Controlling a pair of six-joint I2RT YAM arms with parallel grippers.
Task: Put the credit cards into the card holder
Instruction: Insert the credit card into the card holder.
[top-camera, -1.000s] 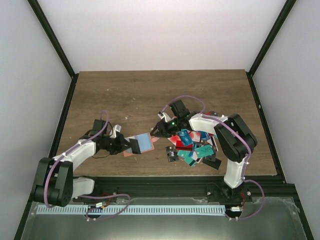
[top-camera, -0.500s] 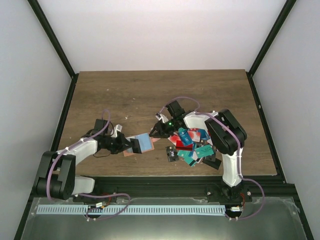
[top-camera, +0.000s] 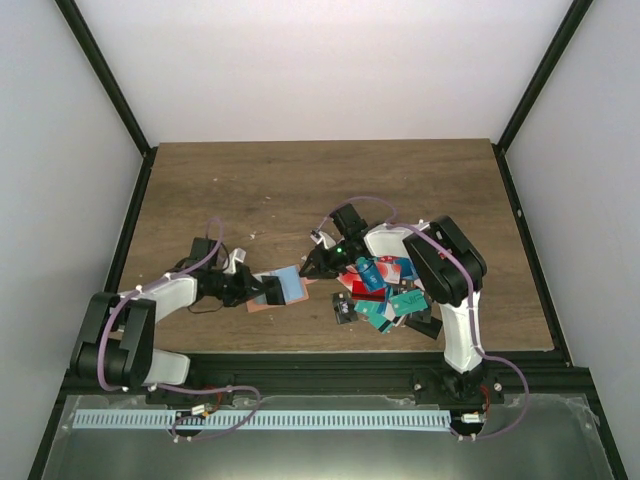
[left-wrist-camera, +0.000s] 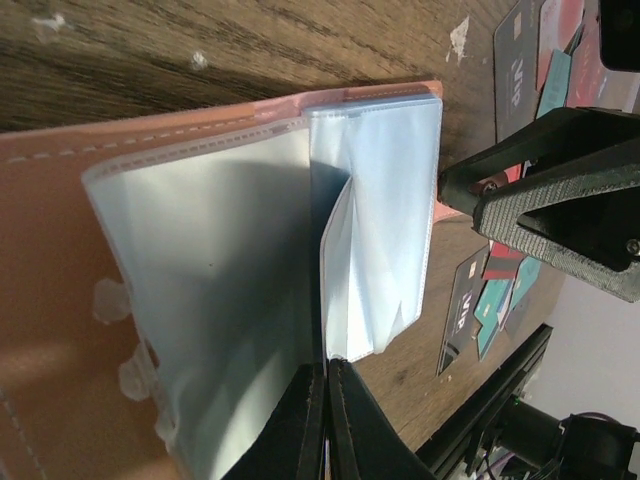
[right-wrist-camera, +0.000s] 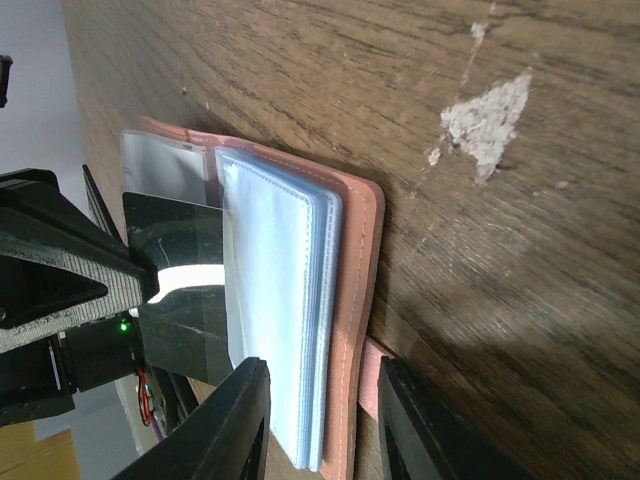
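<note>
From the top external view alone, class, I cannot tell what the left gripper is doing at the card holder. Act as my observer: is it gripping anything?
Observer: Yes. The left wrist view shows the left gripper shut on a black card at the card holder's clear pockets.
Operator: Is a card between the right gripper's fingers?
Observer: No. In the right wrist view the right gripper is open and empty, with the holder's edge showing between its fingers.
Operator: Is the holder open?
Observer: Yes. Its cover lies on the table, with one pocket leaf parted from the stack.
</note>
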